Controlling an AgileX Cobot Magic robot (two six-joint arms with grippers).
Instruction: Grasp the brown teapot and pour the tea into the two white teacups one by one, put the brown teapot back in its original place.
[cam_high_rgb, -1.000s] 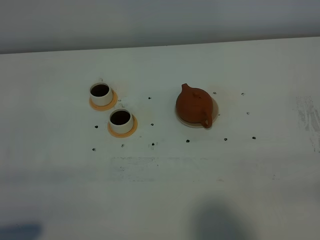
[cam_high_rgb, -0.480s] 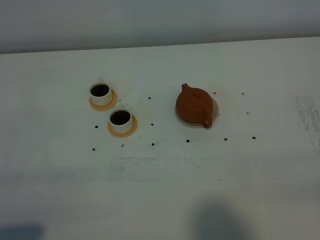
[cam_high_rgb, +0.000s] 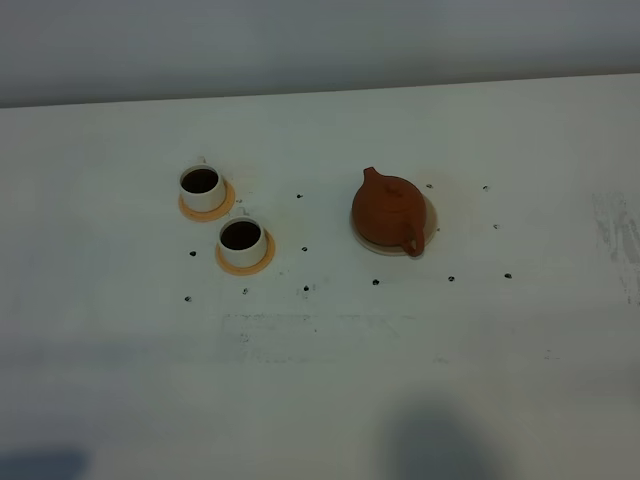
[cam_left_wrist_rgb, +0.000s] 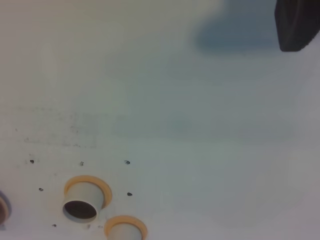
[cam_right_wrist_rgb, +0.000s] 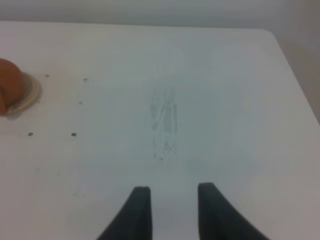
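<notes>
On table (cam_high_rgb: 520, 130): brown teapot (cam_high_rgb: 388, 211) upright on cream saucer (cam_high_rgb: 430, 222), both teacups (cam_high_rgb: 201, 186) (cam_high_rgb: 241, 237) dark-filled on orange coasters (cam_high_rgb: 226, 208), left of pot. Right gripper (cam_right_wrist_rgb: 171, 204) jaws apart, empty, teapot well off to side. Left gripper barely visible, state unclear.

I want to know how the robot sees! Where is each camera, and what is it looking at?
Exterior high: up above, looking down at the teapot, two cups and table; no robot shows.
Left wrist: on the left arm, facing the cups; a dark robot part at the edge.
Right wrist: on the right arm, facing bare table; open right gripper shows.
Both wrist views share things with the high view.
</notes>
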